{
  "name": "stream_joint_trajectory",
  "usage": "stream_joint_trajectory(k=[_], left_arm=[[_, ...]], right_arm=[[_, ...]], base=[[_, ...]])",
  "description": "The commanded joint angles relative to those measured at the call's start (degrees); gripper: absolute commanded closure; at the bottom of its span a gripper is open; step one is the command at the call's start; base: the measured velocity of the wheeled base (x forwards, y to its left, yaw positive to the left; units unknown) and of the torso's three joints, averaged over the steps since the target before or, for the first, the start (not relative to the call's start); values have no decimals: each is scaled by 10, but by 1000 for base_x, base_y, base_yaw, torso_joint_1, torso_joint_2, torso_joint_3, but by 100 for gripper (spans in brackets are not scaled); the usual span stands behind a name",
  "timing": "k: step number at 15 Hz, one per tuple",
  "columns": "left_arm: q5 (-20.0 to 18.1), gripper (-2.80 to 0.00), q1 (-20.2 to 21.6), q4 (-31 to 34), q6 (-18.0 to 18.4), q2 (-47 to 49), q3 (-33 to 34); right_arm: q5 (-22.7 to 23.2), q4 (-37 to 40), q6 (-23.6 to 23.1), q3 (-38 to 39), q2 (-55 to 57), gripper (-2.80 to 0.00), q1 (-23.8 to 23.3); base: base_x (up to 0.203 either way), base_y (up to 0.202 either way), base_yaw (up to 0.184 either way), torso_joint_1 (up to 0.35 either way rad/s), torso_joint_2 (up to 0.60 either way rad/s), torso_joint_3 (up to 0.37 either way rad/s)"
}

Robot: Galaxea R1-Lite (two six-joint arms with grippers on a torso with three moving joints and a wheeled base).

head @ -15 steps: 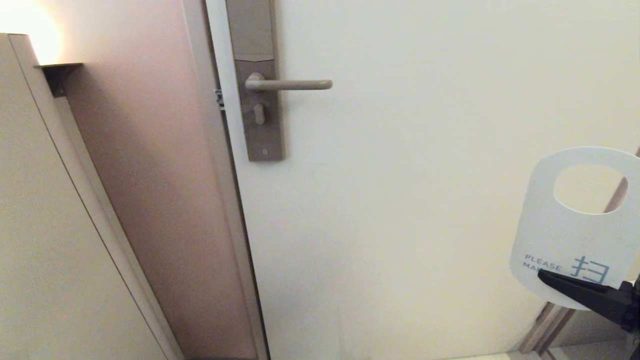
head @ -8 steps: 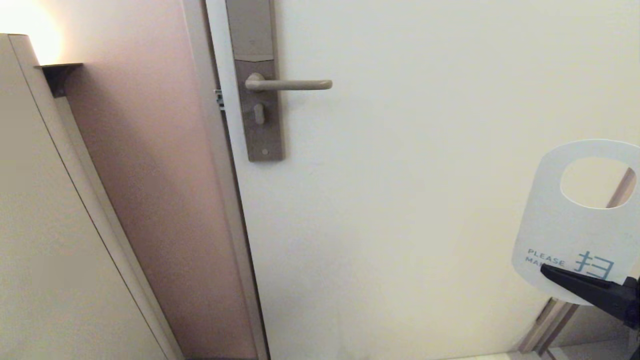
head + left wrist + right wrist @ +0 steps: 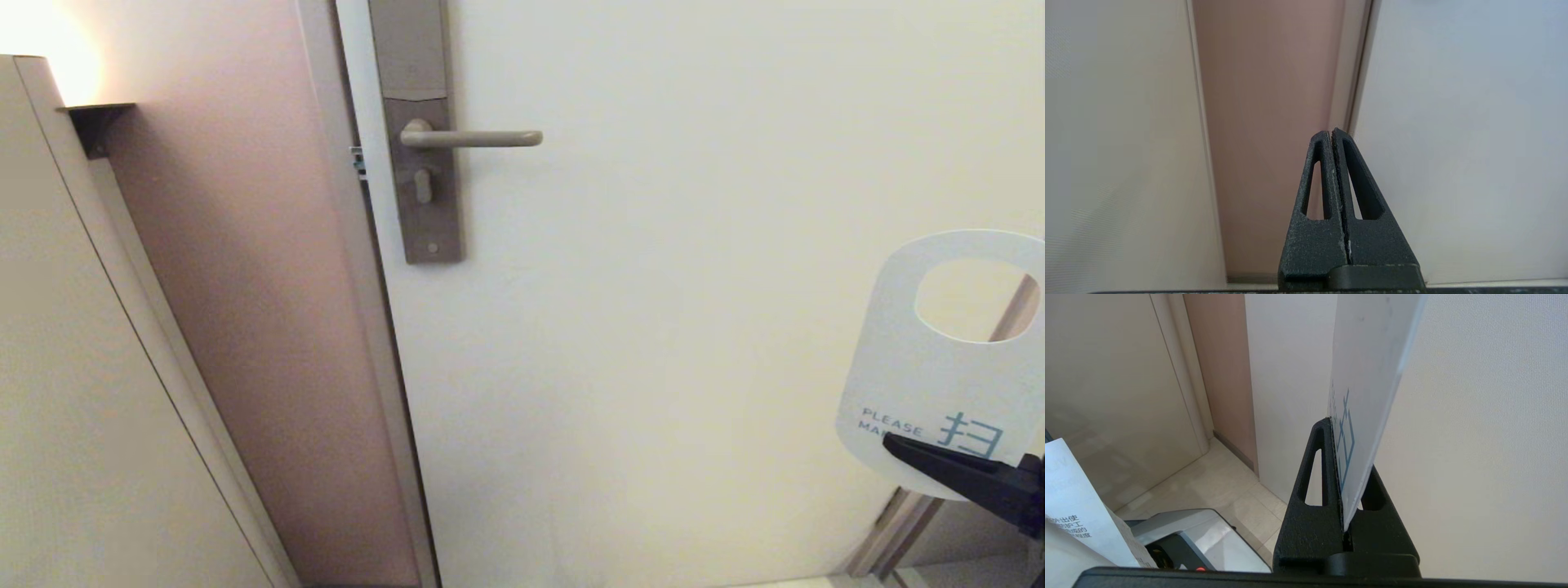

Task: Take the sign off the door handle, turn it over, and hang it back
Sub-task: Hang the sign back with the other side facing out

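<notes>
1. Head view, far left to right: I see the door handle (image 3: 473, 138) bare on its lock plate (image 3: 420, 131), so the sign is off.
2. My left gripper (image 3: 1332, 132) sits idle, fingers pressed together on nothing.
3. My right gripper (image 3: 891, 443) pinches the sign (image 3: 939, 367) by its lower edge, white side facing me, well apart from the handle.
4. I'd flip it slowly; a thin card could slip.

Your left gripper (image 3: 1333, 134): matte black, grainy plastic, two tapered triangular fingers each with a long slot cut through, seated on a smooth black base bar. Your right gripper (image 3: 1340, 473) has the same build. A silver-grey robot body panel (image 3: 1208, 535) shows a small red dot and dark recess.
</notes>
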Motion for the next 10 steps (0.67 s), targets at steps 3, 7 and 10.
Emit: stream_joint_trajectory(k=[3, 7, 10], left_arm=[[-3, 0, 0, -5, -3, 1, 3], [-6, 0, 0, -28, 1, 1, 12], [3, 0, 0, -59, 34, 1, 16]], right_arm=[[2, -2, -1, -1, 1, 0, 0], [2, -2, -1, 0, 1, 0, 0], [2, -2, -1, 2, 1, 0, 0]], base=[[0, 0, 0, 0, 0, 0], [0, 0, 0, 0, 0, 0], [0, 0, 0, 0, 0, 0]])
